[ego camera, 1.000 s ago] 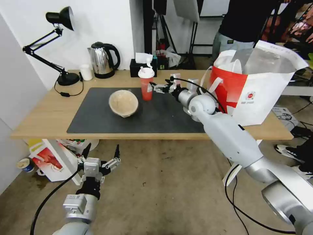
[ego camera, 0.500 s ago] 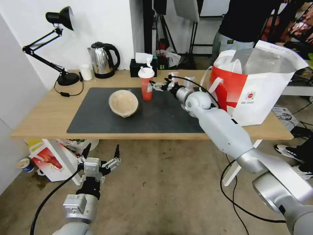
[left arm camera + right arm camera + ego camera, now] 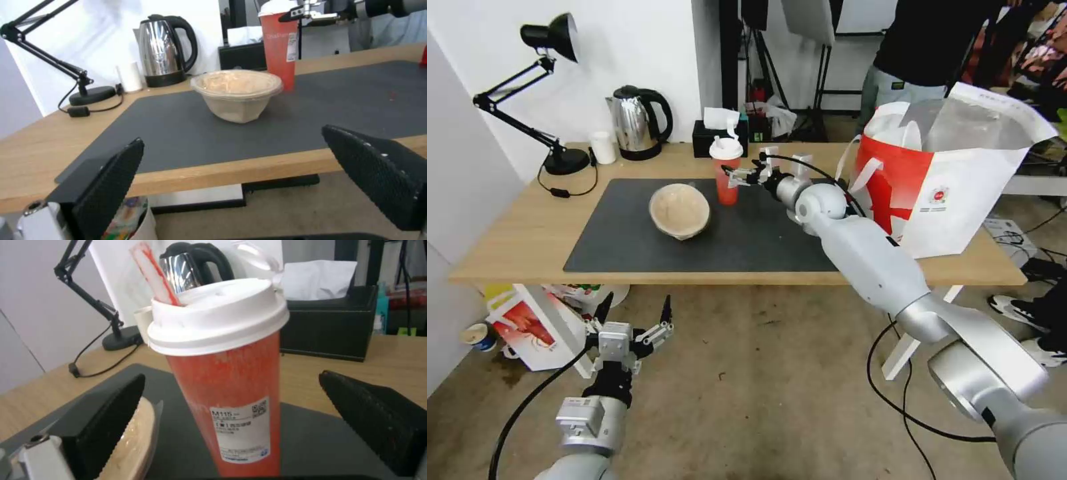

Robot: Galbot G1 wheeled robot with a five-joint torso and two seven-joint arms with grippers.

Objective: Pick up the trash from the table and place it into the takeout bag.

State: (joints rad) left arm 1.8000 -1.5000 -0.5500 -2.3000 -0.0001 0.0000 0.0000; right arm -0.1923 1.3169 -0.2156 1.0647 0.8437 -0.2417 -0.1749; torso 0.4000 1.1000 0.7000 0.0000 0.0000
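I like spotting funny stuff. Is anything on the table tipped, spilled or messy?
Mostly tidy. The red drink cup stands upright with its lid on, between the open fingers of the right gripper. The beige bowl sits lidded on the dark mat. A few tiny red specks lie on the mat.

Cup (image 3: 726, 172) and bowl (image 3: 680, 211) on mat (image 3: 627, 247), bowl left of cup. Kettle (image 3: 638, 123), lamp (image 3: 547, 93) behind. Bag (image 3: 960, 193) at table's (image 3: 514, 233) right end.

takeout bag (image 3: 960, 193) contents hidden, perhaps full
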